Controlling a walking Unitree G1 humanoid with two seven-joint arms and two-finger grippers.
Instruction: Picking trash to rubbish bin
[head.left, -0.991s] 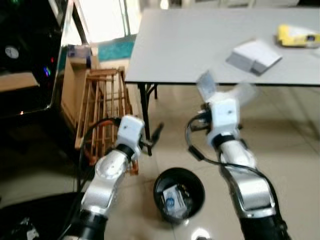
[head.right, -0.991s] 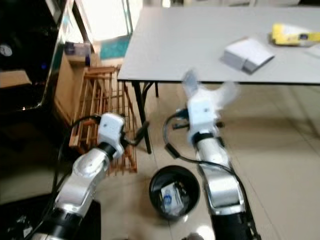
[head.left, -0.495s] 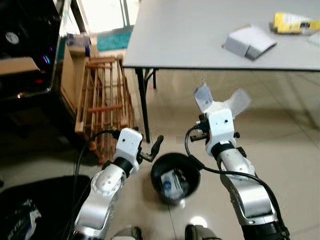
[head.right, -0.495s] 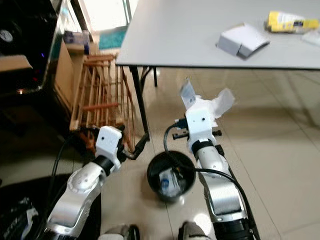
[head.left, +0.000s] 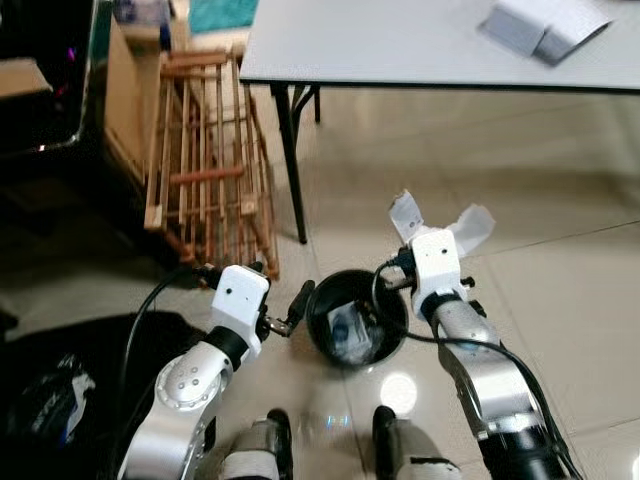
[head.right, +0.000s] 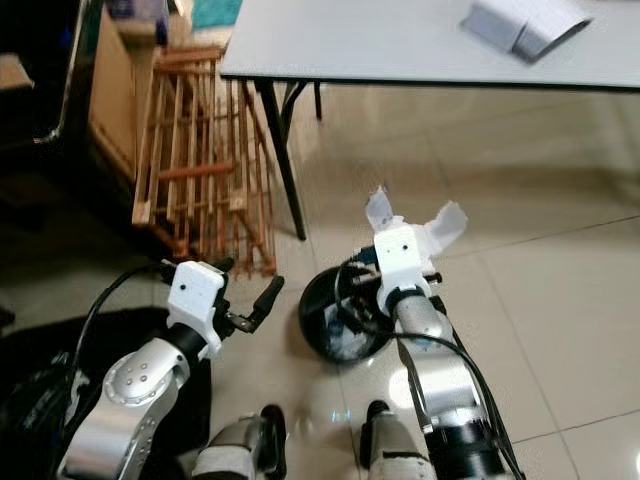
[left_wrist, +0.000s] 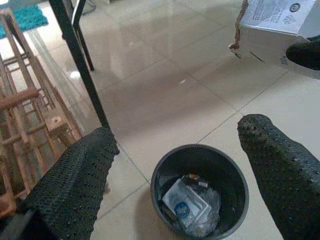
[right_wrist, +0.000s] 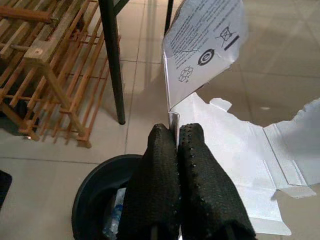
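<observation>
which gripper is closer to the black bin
Right. The open left gripper sits off to the left of the black bin; the right gripper, pinching torn cardboard, hovers above its far side.

Bright daylight, glossy floor (head.left: 560, 220) glare, slight blur

Glossy beige tile floor (head.left: 560, 230) spreads across the frame, catching a bright glare low centre. Grey table (head.left: 400, 40) runs along the top on black legs (slender ones). Wooden rack (head.left: 205, 165) leans upper left, beside a cardboard box (head.left: 125, 110).
</observation>
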